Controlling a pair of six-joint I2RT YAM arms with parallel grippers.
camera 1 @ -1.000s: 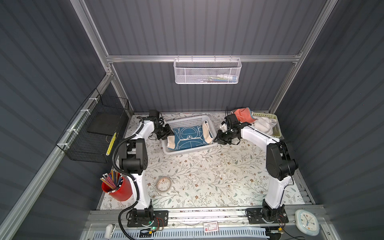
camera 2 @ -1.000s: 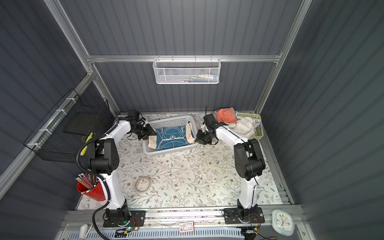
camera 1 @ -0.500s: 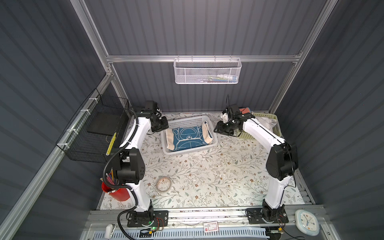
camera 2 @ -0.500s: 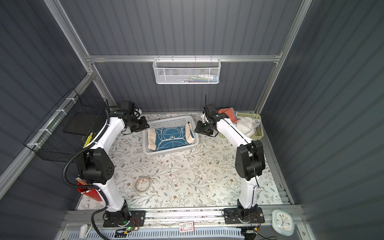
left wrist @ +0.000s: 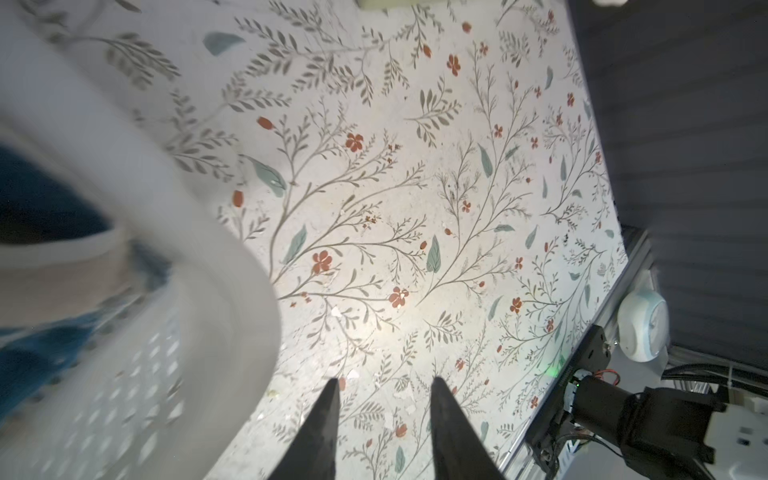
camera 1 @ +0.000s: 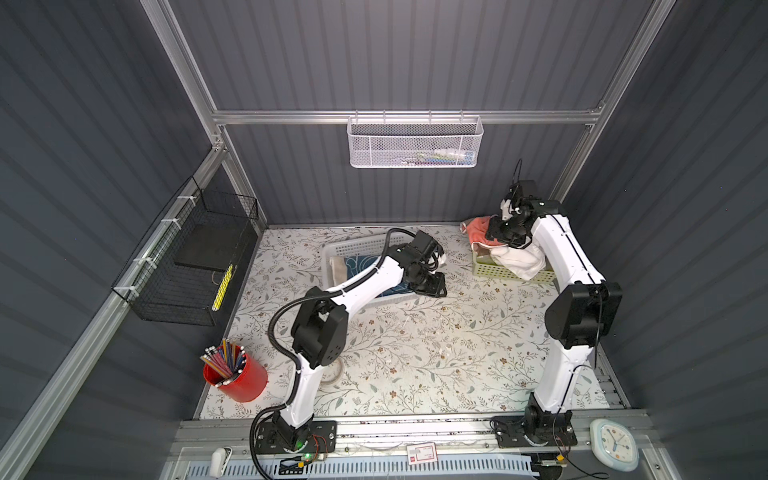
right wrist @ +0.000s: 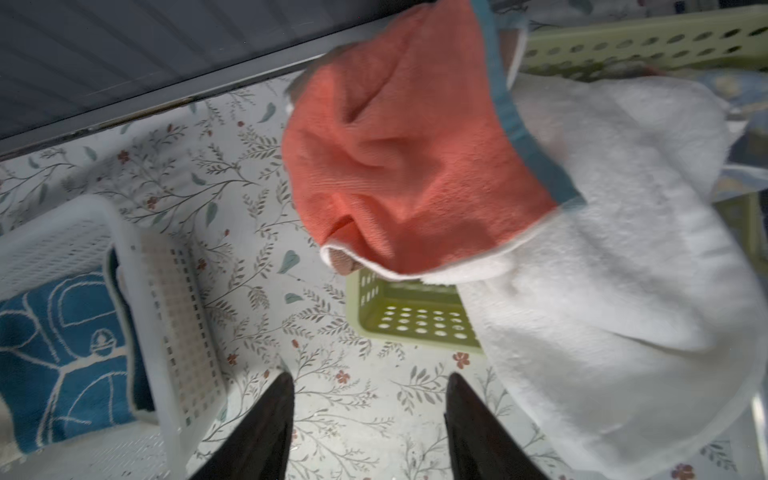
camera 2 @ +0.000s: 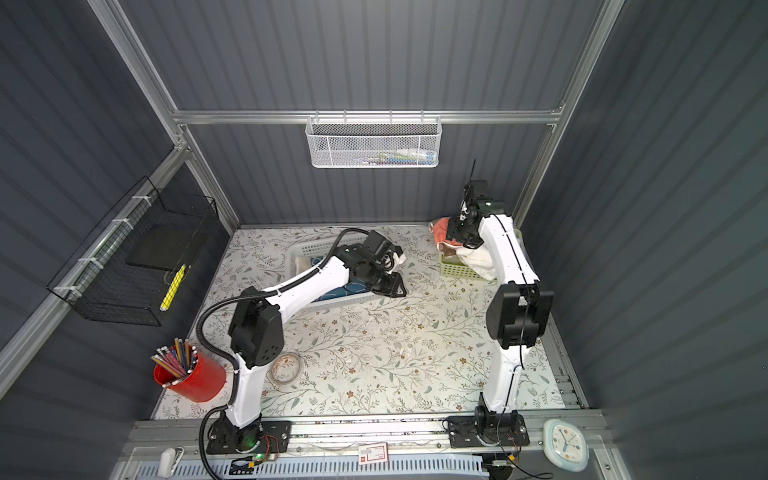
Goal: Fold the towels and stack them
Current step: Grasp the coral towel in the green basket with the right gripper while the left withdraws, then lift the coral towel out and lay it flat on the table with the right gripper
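Blue towel [right wrist: 62, 353], cream line drawing, flat in white basket [right wrist: 178, 311] near 11 o'clock. Coral towel [right wrist: 407, 153] crumpled atop white towel [right wrist: 623, 270], spilling from green basket [right wrist: 415, 320] at 2 o'clock. Floral tabletop [camera 1: 436, 353], grey ribbed walls [camera 1: 395, 62]. Left gripper [left wrist: 384, 382], right gripper [right wrist: 370, 376]: jaws apart, empty. Blue towel mostly hidden by left arm [camera 1: 365, 282] in both top views.

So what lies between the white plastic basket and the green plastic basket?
Only bare floral tabletop, shown in the right wrist view between white plastic basket and green plastic basket.
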